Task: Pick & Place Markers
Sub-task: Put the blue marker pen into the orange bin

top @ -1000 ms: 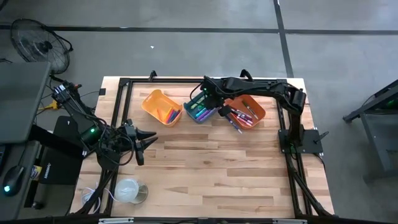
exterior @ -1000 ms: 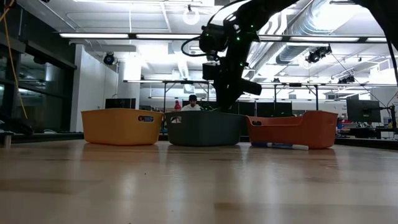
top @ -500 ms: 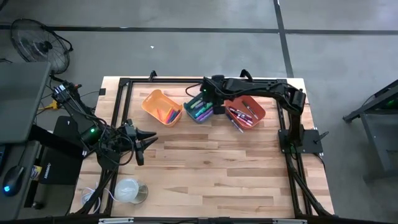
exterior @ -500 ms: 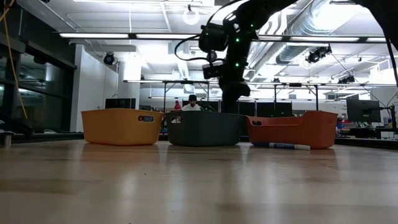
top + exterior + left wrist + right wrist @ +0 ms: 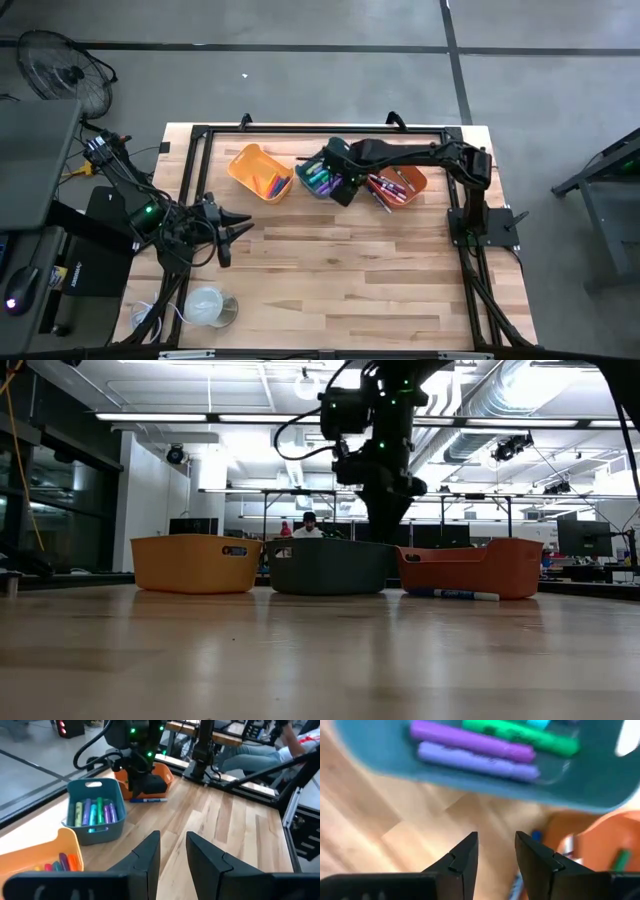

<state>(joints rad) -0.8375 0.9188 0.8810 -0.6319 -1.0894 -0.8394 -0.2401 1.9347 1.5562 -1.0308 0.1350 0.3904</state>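
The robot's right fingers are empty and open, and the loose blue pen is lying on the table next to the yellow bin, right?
Not quite. The right gripper is open and empty, but the loose blue marker lies on the table beside the orange bin, not the yellow one. The low view shows this; the left wrist view agrees.

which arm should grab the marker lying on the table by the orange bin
Right. Its open, empty claw hovers between the teal bin and orange bin, near the stray marker. The left claw waits far off, near the table's left edge.
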